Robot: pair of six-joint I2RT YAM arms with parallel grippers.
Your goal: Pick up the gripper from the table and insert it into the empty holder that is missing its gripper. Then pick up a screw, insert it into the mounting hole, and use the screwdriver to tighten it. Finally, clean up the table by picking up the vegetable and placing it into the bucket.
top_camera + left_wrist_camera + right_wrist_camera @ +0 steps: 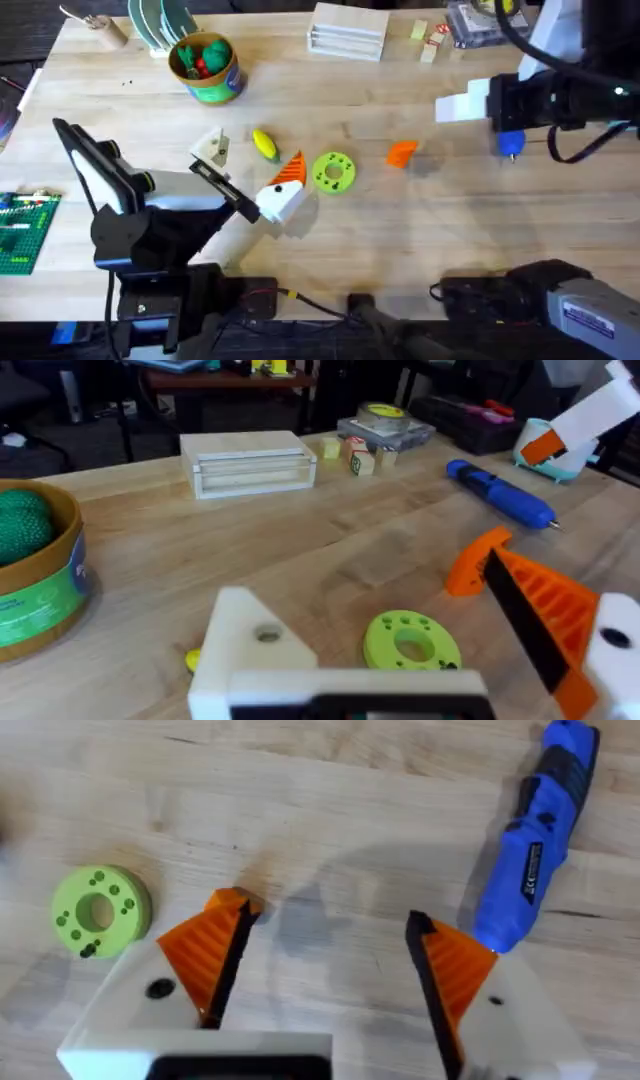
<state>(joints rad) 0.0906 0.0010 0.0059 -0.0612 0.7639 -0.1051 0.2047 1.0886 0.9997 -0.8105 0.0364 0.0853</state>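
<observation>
A robotics lab or workshop bench: the work surface is a pale butcher-block wooden table (400, 215) with two robot arms mounted at its near edge and black cables trailing beside their bases. Test props lie scattered on it: a lime-green plastic disc with holes (333, 171), a bright blue pen-shaped power screwdriver (500, 493), a clear acrylic box (348, 31), small wooden cubes (428, 40) and a green studded building-brick baseplate (22, 232). Behind the table, the left wrist view shows dark chairs and cluttered desks
</observation>
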